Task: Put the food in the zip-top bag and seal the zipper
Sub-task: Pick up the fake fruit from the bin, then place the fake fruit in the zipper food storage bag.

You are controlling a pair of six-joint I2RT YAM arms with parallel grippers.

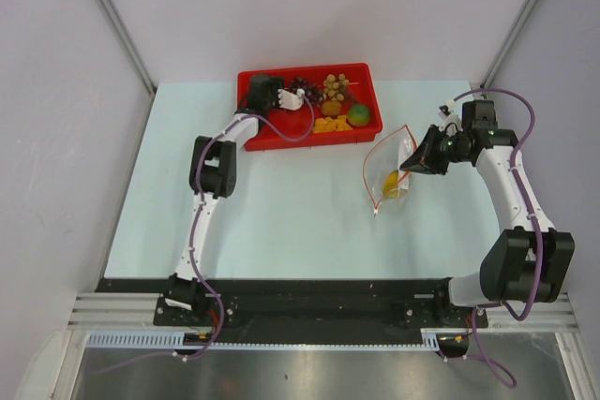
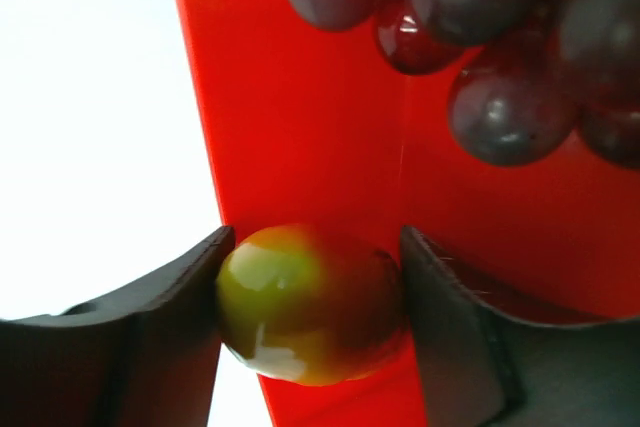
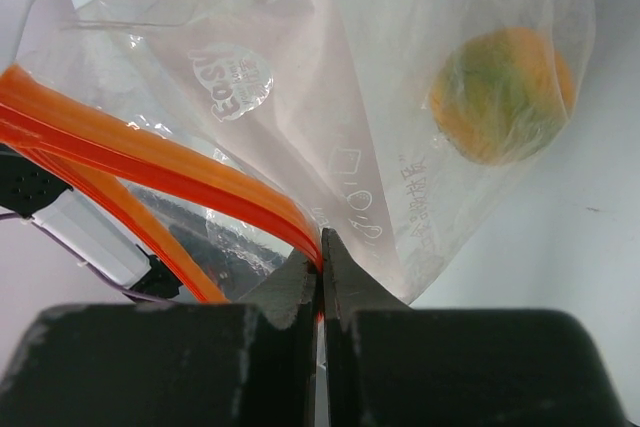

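Note:
My left gripper (image 1: 302, 96) is inside the red tray (image 1: 258, 140), shut on a yellow-green and red mango (image 2: 310, 302), with a finger on each side of it. The dark purple grape bunch (image 2: 480, 37) lies just beyond it. The tan ball cluster (image 1: 335, 83), the round green fruit (image 1: 358, 115) and the orange chunks (image 1: 328, 125) sit in the tray's right half. The clear zip-top bag (image 1: 394, 152) lies to the right of the tray, mouth held open. One orange-yellow mango (image 3: 503, 95) is inside it. My right gripper (image 3: 322, 247) is shut on the bag's red-orange zipper strip (image 3: 150, 152).
The tray stands at the table's far edge against the back wall. The pale table surface (image 1: 281, 222) extends in front of the tray and bag. The arm bases sit on a black rail (image 1: 309, 306) at the near edge.

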